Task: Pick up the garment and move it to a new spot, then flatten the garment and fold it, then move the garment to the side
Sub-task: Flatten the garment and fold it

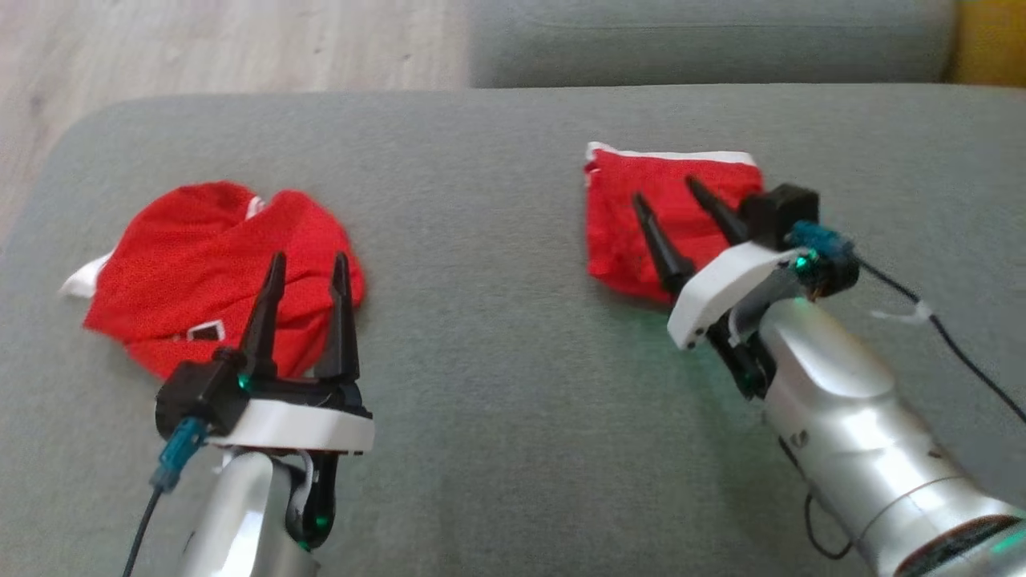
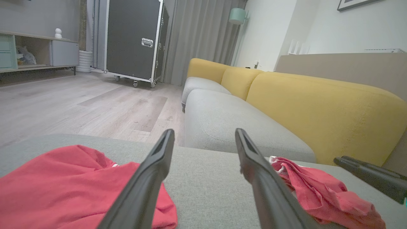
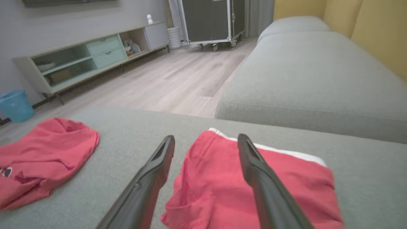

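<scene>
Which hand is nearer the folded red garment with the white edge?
Right. The right hand, open, is over the near edge of the folded garment. The left hand is far off to its left, over the crumpled garment.

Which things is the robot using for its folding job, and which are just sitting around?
For the job: folded red garment; crumpled red garment; right gripper, open over the folded one; left gripper, open; grey cushion under both garments.
Just lying about: black case; blue bin; sideboard; lamp.
</scene>
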You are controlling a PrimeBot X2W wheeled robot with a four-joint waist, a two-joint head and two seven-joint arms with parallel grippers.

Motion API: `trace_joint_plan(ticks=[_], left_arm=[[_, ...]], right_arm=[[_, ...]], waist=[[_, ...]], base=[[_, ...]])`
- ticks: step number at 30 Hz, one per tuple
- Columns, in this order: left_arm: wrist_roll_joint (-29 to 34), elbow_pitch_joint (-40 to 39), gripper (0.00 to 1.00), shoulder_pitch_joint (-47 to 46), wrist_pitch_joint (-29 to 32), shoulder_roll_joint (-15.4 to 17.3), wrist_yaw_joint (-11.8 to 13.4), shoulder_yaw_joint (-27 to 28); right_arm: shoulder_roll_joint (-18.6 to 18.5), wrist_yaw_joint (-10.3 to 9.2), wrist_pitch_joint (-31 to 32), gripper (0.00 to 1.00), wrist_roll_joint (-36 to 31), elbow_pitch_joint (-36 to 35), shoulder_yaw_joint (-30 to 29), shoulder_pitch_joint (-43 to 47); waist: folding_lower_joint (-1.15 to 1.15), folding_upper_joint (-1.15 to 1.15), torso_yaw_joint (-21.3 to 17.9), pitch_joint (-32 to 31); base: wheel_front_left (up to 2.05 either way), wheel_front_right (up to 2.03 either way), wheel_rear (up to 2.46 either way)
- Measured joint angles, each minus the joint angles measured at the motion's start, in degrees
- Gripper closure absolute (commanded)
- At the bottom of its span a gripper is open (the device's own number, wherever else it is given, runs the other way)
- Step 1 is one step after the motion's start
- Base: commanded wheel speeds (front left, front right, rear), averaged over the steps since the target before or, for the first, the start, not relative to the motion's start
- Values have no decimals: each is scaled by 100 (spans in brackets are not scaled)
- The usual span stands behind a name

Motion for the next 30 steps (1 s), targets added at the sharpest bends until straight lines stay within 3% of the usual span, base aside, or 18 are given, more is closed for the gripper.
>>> trace_joint_plan(ticks=[5, 7, 12, 16, 20, 25, 29, 30], left_arm=[[19, -58, 0, 54, 0, 3, 1, 47], [19, -121, 0, 54, 0, 4, 2, 85], [19, -223, 0, 56, 0, 2, 7, 149], [19, -268, 0, 73, 0, 1, 8, 189], [19, -263, 0, 161, 0, -4, 8, 244], [19, -215, 0, 320, 0, -3, 7, 326], [20, -218, 0, 299, 0, -2, 5, 282], [20, -218, 0, 284, 0, -2, 5, 257]], right_arm=[[-407, 0, -54, 0, 182, -683, -100, -4], [-739, 0, -55, 0, 151, -965, -252, -4], [-1192, 0, -74, 0, -247, -1638, -1029, 207], [-1062, 0, -85, 0, -884, -2173, -1807, 874], [-578, 0, -97, 0, -1526, -2771, -2640, 1730], [26, 0, -97, 0, -2220, -3372, -3111, 2625], [49, 0, -97, 0, -2377, -3544, -3237, 2643], [57, 0, -97, 33, -2383, -3556, -3254, 2620]], waist=[[0, 0, -306, -78], [0, 0, -458, -113], [0, 0, -799, -184], [0, 0, -1001, -197], [0, 0, -1074, -169], [0, 0, -1038, -96], [0, 0, -943, 16], [0, 0, -907, 59]], base=[[0, 0, 0], [0, 0, 0], [0, 0, 0], [0, 0, 0], [0, 0, 0], [0, 0, 0], [0, 0, 0], [0, 0, 0]])
